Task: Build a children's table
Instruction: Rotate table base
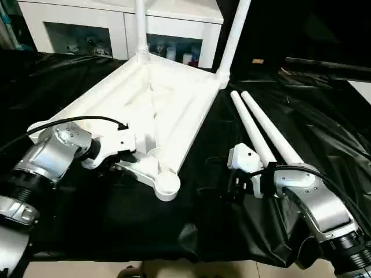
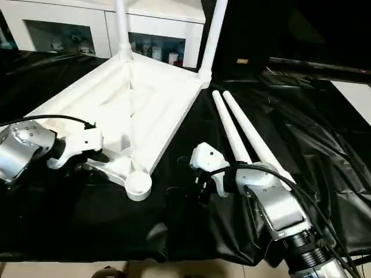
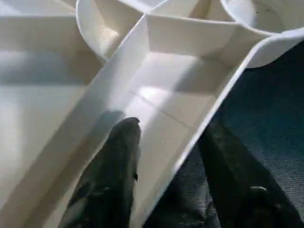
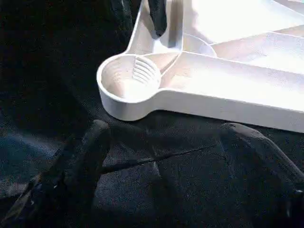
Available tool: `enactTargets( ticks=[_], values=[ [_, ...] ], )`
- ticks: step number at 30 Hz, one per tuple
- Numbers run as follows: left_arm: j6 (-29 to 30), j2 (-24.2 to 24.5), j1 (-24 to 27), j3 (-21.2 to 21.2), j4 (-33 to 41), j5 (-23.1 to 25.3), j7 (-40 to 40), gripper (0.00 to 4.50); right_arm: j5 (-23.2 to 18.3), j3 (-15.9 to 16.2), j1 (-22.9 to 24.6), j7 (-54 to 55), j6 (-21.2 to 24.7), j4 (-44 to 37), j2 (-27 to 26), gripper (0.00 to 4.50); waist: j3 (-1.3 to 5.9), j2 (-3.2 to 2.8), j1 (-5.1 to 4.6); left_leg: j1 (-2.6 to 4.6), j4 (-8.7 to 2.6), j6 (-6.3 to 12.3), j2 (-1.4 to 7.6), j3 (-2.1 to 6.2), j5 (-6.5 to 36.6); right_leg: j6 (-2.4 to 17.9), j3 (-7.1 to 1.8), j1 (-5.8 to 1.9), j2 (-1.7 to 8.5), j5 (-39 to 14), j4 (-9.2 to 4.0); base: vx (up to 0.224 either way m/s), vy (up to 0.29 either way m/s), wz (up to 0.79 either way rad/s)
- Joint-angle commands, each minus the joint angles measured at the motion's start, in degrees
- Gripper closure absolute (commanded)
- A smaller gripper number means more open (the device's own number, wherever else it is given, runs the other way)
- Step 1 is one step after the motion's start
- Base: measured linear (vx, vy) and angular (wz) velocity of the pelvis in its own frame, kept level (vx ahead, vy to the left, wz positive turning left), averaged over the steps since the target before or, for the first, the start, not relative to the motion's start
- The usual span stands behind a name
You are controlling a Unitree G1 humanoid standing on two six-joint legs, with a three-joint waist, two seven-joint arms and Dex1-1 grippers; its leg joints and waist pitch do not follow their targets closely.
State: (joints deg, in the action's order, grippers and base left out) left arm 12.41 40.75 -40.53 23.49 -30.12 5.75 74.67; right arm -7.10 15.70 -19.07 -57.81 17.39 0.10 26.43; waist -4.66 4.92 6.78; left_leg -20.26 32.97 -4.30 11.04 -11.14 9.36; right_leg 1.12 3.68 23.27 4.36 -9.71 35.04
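— Where's the children's table (image 1: 152, 104)?
— Upside down on the black cloth (image 1: 104, 214), two legs (image 1: 235, 36) screwed in at the far corners, two loose legs (image 1: 264, 130) lying alongside.
— Left gripper (image 3: 164, 178)?
— Straddling the near rim, one finger (image 3: 116, 161) inside, jaws parted.
— Right gripper (image 4: 161, 156)?
— Spread wide over bare cloth near the empty corner socket (image 4: 130, 80)

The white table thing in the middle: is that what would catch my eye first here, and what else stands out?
Yes: the children's table lies upside down on the black cloth, two legs already standing at its far corners. Two loose legs lie beside it, near the open right gripper. The left gripper straddles the top's near rim.
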Motion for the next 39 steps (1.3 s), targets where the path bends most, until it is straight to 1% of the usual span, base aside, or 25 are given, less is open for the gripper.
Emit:
enactTargets(
  ticks=[1,4,7,8,10,11,12,13,16,17,18,19,20,21,22,23,24,25,26,29,33,35,36,38,39],
  values=[
    [0.52,-0.55,0.11,-0.77,0.51,-0.91,-0.05,2.50,-0.21,-0.23,-0.30,0.29,-0.05,-0.03,0.31,0.58,4.25,-1.50,0.18,0.97,-3.84,-1.59,2.38,1.39,16.38,10.51,-2.92,-2.58,4.23,-14.85,-3.87,0.000,0.000,0.00],
    [1.75,-0.60,0.47,-0.63,0.99,-0.57,0.09,2.54,-0.11,-0.15,-0.59,0.50,-0.21,0.56,0.01,0.58,4.21,-1.41,0.20,0.99,-3.89,-1.65,2.40,1.43,16.71,10.13,-2.91,-2.52,4.22,-15.73,-3.94,0.000,0.000,0.00],
    [3.08,-0.47,0.82,-0.47,1.47,-0.24,0.64,2.94,0.01,-0.02,-0.70,0.59,-0.38,0.95,-0.14,0.58,4.19,-1.38,0.12,0.93,-3.91,-1.70,2.38,1.48,16.89,10.02,-2.89,-2.56,4.26,-16.38,-3.98,0.000,0.000,0.00],
    [3.39,-0.37,0.94,-0.37,1.65,-0.07,0.74,2.93,0.01,0.00,-0.72,0.63,-0.39,1.04,-0.20,0.58,4.20,-1.28,0.10,0.90,-3.91,-1.59,2.38,1.48,16.58,9.89,-2.92,-2.61,4.30,-16.52,-4.07,0.000,0.000,0.00],
    [5.35,-0.42,1.34,-0.61,1.88,0.14,-0.17,2.98,0.05,0.07,-0.79,0.92,-0.32,1.36,-0.52,0.58,4.27,-1.39,0.07,0.87,-3.91,-1.66,2.48,1.51,16.03,10.16,-2.91,-2.62,4.30,-15.61,-3.86,0.000,0.000,0.00],
    [6.30,-0.51,1.54,-0.75,1.93,0.27,-0.78,3.10,0.02,0.07,-0.79,1.05,-0.26,1.49,-0.67,0.58,4.29,-1.43,0.00,0.88,-3.91,-1.73,2.44,1.48,16.09,10.26,-2.88,-2.58,4.20,-15.33,-3.79,0.000,0.000,0.00],
    [7.28,-0.56,1.71,-0.84,2.00,0.36,-1.27,3.21,-0.04,0.03,-0.77,1.18,-0.18,1.59,-0.79,0.58,4.29,-1.36,-0.17,0.67,-3.93,-1.78,2.35,1.54,16.03,10.27,-2.83,-2.81,4.21,-15.34,-3.76,0.000,0.000,0.00],
    [8.60,-0.44,2.24,-0.88,2.43,0.64,-1.95,3.27,-0.14,-0.13,-0.71,1.48,-0.06,1.68,-0.97,0.58,4.37,-1.49,-0.18,0.79,-3.85,-1.80,2.37,1.52,15.98,10.31,-2.89,-2.79,4.30,-15.33,-3.77,0.000,0.000,0.00],
    [12.54,-0.18,3.62,-1.35,3.88,1.03,-3.78,3.44,-0.31,-0.57,-0.55,2.15,0.09,1.97,-1.38,0.58,4.29,-1.38,-0.53,0.58,-3.89,-1.59,2.27,1.56,16.01,10.04,-2.86,-2.92,4.25,-16.49,-3.95,0.000,0.000,0.00],
    [14.05,0.06,4.70,-1.77,5.43,0.79,-4.07,3.48,-0.19,-0.70,-0.46,2.45,-0.05,2.15,-1.44,0.58,4.39,-1.61,-0.69,0.62,-3.85,-1.64,2.27,1.63,16.10,9.97,-2.84,-2.94,4.25,-16.89,-3.91,0.000,0.000,0.00],
    [14.80,0.18,5.40,-2.14,6.51,0.53,-4.22,3.50,-0.07,-0.76,-0.39,2.67,-0.15,2.21,-1.43,0.58,4.34,-1.53,-0.84,0.59,-3.88,-1.64,2.29,1.62,16.24,9.93,-2.85,-2.92,4.23,-17.07,-4.02,0.000,0.000,0.00],
    [17.17,0.44,6.80,-2.83,9.26,0.17,-4.80,3.53,-0.10,-0.90,-0.21,2.77,-0.23,2.19,-1.30,0.58,4.31,-1.57,-1.08,0.59,-3.91,-1.66,2.30,1.67,16.38,9.92,-2.81,-2.92,4.20,-17.45,-4.03,0.000,0.000,0.00],
    [17.28,0.45,6.85,-2.86,9.39,0.15,-4.82,3.60,-0.10,-0.91,-0.20,2.77,-0.24,2.19,-1.29,0.58,4.30,-1.45,-1.44,0.21,-4.03,-1.73,2.34,1.83,16.27,9.79,-2.71,-3.24,4.17,-17.82,-3.89,0.000,0.000,0.00],
    [18.39,0.59,7.40,-3.09,10.58,0.07,-5.10,3.66,-0.11,-0.97,-0.14,2.85,-0.23,2.16,-1.27,0.58,4.31,-1.68,-1.36,0.38,-3.97,-1.51,2.23,1.76,16.59,9.54,-2.69,-3.04,4.10,-18.75,-4.15,0.000,0.000,0.00],
    [19.13,0.63,7.72,-3.23,11.30,0.08,-5.38,3.69,-0.09,-1.01,-0.11,2.94,-0.24,2.16,-1.27,0.58,4.30,-1.61,-1.46,0.60,-3.81,-1.34,2.19,1.67,16.91,9.58,-2.79,-2.85,4.13,-19.26,-4.33,0.000,0.000,0.00],
    [21.28,0.69,8.83,-3.61,13.70,0.02,-6.15,3.75,-0.07,-1.11,-0.05,3.20,-0.28,2.20,-1.27,0.58,4.31,-1.60,-1.47,0.60,-3.81,-1.26,2.22,1.66,16.67,9.77,-2.82,-2.87,4.11,-19.13,-4.29,0.000,0.000,0.00],
    [21.28,0.69,8.83,-3.61,13.70,0.02,-6.15,3.75,-0.07,-1.11,-0.05,3.20,-0.28,2.20,-1.27,0.58,4.31,-1.56,-1.47,0.55,-3.80,-1.23,2.24,1.67,16.59,9.78,-2.84,-2.92,4.11,-19.11,-4.23,0.000,0.000,0.00],
    [23.20,0.29,10.48,-4.22,17.04,-0.32,-7.37,3.81,-0.01,-1.19,0.05,3.62,-0.47,2.32,-1.30,0.58,4.33,-1.68,-1.40,0.73,-3.78,-1.04,2.22,1.64,16.61,9.71,-2.82,-2.79,4.07,-19.62,-4.35,0.000,0.000,0.00],
    [23.39,0.17,10.71,-4.32,17.50,-0.38,-7.58,3.89,0.01,-1.21,0.06,3.68,-0.50,2.35,-1.31,0.58,4.33,-1.66,-1.56,0.60,-3.79,-1.09,2.31,1.69,16.72,9.77,-2.79,-2.85,4.03,-19.42,-4.26,0.000,0.000,0.00],
    [23.07,-1.38,12.68,-5.03,21.37,-0.56,-9.94,3.97,-0.06,-1.25,0.14,4.24,-0.54,2.57,-1.47,0.58,4.42,-1.64,-1.45,0.77,-3.68,-0.66,2.23,1.56,16.53,9.86,-2.80,-2.67,3.86,-19.09,-4.40,0.000,0.000,0.00],
    [24.45,-2.98,12.82,-5.39,23.05,-1.01,-11.48,4.16,0.11,-1.23,-0.09,5.05,-0.46,3.02,-1.78,0.58,4.38,-1.83,-1.31,0.93,-3.68,-0.67,2.12,1.55,17.63,9.66,-2.73,-2.49,3.71,-19.55,-4.51,0.000,0.000,0.00],
    [24.41,-3.16,12.81,-5.23,23.54,-1.20,-11.41,4.21,0.10,-1.22,-0.10,5.13,-0.47,3.04,-1.80,0.58,4.45,-1.75,-1.29,0.82,-3.65,-0.73,2.08,1.63,17.70,9.32,-2.70,-2.60,3.77,-19.90,-4.52,0.000,0.000,0.00],
    [24.10,-3.25,12.84,-5.12,23.94,-1.24,-11.39,4.35,0.06,-1.25,-0.09,5.19,-0.46,3.01,-1.82,0.58,4.47,-1.71,-1.33,0.72,-3.70,-0.72,2.08,1.69,17.68,9.15,-2.66,-2.67,3.76,-19.88,-4.50,0.000,0.000,0.00],
    [20.91,-4.13,13.26,-5.73,24.83,-2.63,-11.02,4.47,-0.13,-1.41,0.00,5.37,-0.34,2.84,-1.76,0.58,4.52,-1.65,-1.31,0.64,-3.64,-0.55,2.05,1.66,17.25,9.03,-2.71,-2.69,3.77,-19.43,-4.48,0.000,0.000,0.00],
    [18.76,-4.39,13.54,-5.95,25.08,-3.22,-10.91,4.49,-0.26,-1.54,0.04,5.50,-0.27,2.74,-1.70,0.58,4.55,-1.88,-1.26,0.70,-3.62,-0.48,2.08,1.64,16.95,9.22,-2.73,-2.63,3.75,-18.54,-4.49,0.000,0.000,0.00]
  ],
)
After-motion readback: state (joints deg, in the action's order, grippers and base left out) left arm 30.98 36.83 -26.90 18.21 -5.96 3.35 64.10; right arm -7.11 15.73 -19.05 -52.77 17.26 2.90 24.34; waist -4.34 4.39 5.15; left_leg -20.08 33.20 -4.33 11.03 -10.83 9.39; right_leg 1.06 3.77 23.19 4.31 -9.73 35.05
